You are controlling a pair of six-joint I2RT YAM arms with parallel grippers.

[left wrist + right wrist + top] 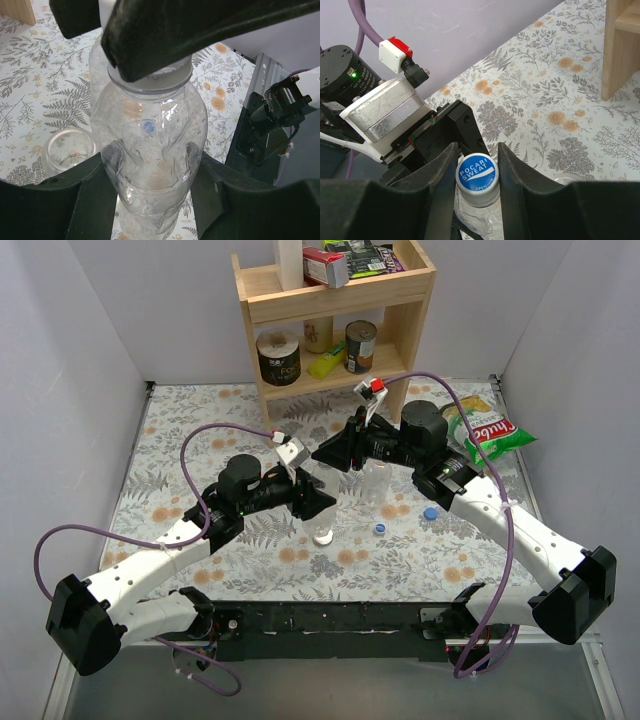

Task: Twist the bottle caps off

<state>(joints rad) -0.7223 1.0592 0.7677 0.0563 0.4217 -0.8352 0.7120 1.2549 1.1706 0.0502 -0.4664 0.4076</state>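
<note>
Left hand (152, 162): clamping clear bottle (150, 120) body.
Right hand (477, 159): pinching blue Pocari Sweat cap (477, 175).
Technique: twisting squarely, resisting bottle spin.

uncapped bottle (70, 150) just beside clamped bottle (150, 125) — shelf (340, 302) beyond

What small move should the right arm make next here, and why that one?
Probably a twist of the right gripper about the cap's axis, toward open. Its fingers sit tight on both sides of the blue Pocari Sweat cap, which is still on the neck, and the left gripper clamps the clear bottle by its body, so the bottle should not spin along.
</note>
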